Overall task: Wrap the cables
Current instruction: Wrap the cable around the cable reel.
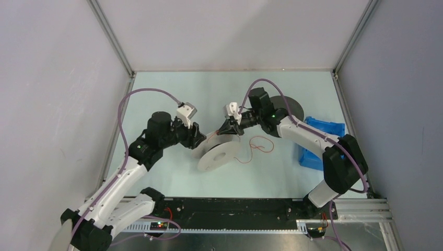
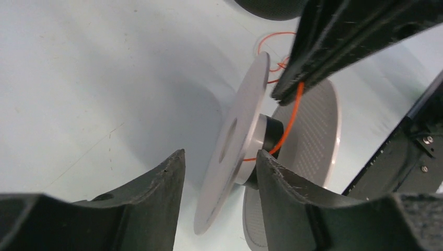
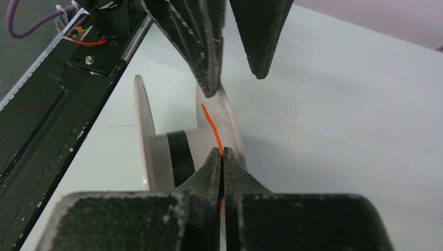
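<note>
A thin reddish cable [image 1: 259,145] lies in loose loops on the table right of a white flanged spool [image 1: 217,157] that stands tilted on its edge. My right gripper [image 3: 222,155] is shut on this cable [image 3: 211,128] just above the spool. From the right gripper [image 2: 284,97] the cable's short loose end sticks out towards the left gripper. My left gripper [image 2: 220,152] is open, its fingers astride the near flange [image 2: 235,141], with gaps on both sides. In the top view the left gripper [image 1: 202,138] and the right gripper [image 1: 225,130] meet over the spool.
A dark grey spool [image 1: 292,107] stands behind the right arm. A blue bin [image 1: 319,137] sits at the right edge of the table. The black base rail [image 1: 235,209] runs along the near edge. Enclosure walls close in both sides and the back.
</note>
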`<state>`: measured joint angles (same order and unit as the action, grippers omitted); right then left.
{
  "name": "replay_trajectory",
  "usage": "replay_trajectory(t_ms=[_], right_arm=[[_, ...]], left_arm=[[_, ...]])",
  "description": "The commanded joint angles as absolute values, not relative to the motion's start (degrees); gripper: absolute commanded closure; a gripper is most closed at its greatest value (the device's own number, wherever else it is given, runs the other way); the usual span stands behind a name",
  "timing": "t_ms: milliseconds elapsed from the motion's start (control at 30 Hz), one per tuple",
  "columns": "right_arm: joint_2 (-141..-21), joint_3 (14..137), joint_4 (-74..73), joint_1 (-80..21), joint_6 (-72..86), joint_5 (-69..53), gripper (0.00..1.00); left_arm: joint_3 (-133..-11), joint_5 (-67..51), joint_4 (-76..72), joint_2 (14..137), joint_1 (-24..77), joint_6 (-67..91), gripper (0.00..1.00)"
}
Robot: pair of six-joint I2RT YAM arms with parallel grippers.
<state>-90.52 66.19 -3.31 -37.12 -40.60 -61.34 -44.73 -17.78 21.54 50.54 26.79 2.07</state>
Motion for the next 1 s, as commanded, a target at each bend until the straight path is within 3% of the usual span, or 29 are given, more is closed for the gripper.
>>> replay_trajectory(t_ms=[0, 233, 967], right_arm=[[-92.3, 68.4, -0.7, -37.5, -38.3, -59.0, 1.00], [-93.5, 68.3, 1.1, -37.6, -36.1, -57.1, 1.00], [-94.0, 68.4, -1.3, -39.3, -34.8, -54.3, 1.00]], left_arm=[[-44.0, -24.1, 19.6, 49.7, 26.5, 1.2, 0.41], [-42.7, -26.4, 18.4, 51.0, 26.5, 0.1, 0.38], [-43.1, -21.2, 16.8, 54.3, 27.1, 0.1, 0.43]])
